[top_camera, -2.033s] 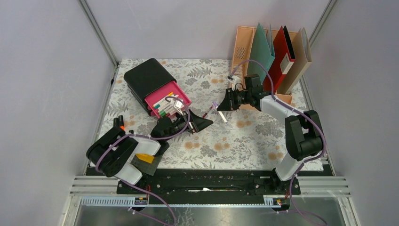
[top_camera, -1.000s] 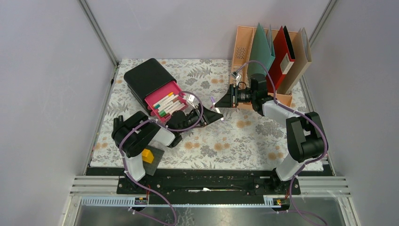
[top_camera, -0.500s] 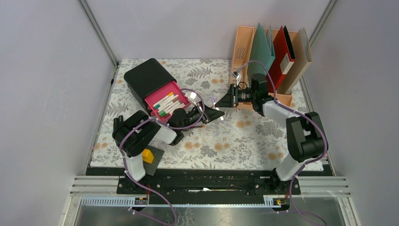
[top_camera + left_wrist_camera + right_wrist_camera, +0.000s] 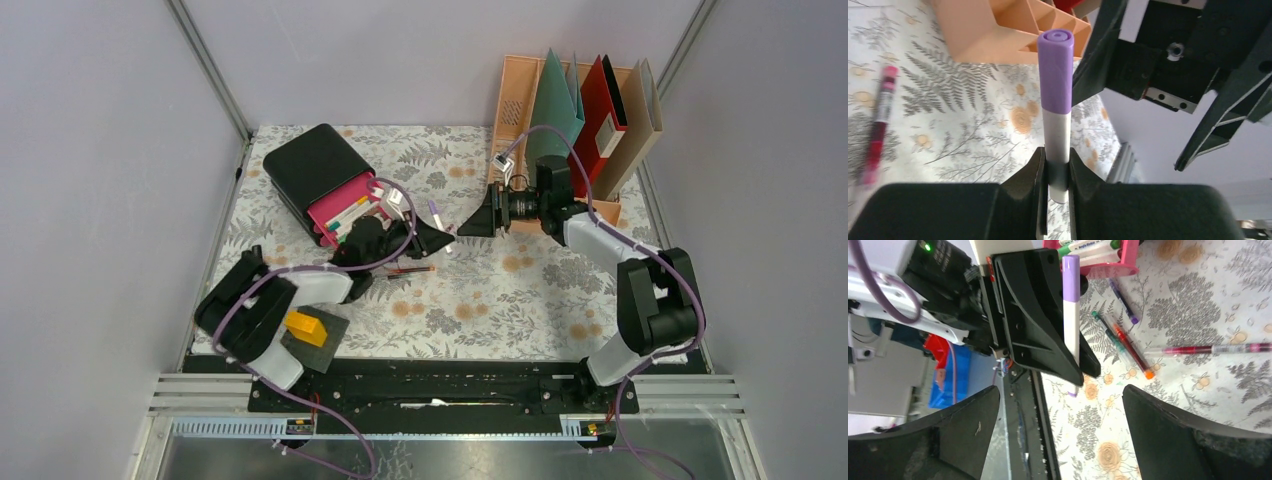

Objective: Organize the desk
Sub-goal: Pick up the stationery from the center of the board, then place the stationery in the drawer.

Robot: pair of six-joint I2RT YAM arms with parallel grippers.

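Pinching marker [image 4: 1055, 75], left end effector [image 4: 1055, 161], green pen [image 4: 1105, 330] right-wrist only

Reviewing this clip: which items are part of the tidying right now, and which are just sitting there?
In play: purple-capped marker clamped in the left gripper; open pink drawer of markers; loose pens on the desk; open right gripper.
Idle: peach file rack with folders; yellow block.

Robot lab cell staged as office desk: plain grey partition walls [image 4: 90, 200], aluminium frame posts [image 4: 205, 65], 2 cabled arms [image 4: 250, 320] [image 4: 655, 310] bolted to black base rail [image 4: 440, 385], floral-cloth worktop [image 4: 500, 300], peach file rack [image 4: 512, 95], marker-filled drawer box [image 4: 312, 160].
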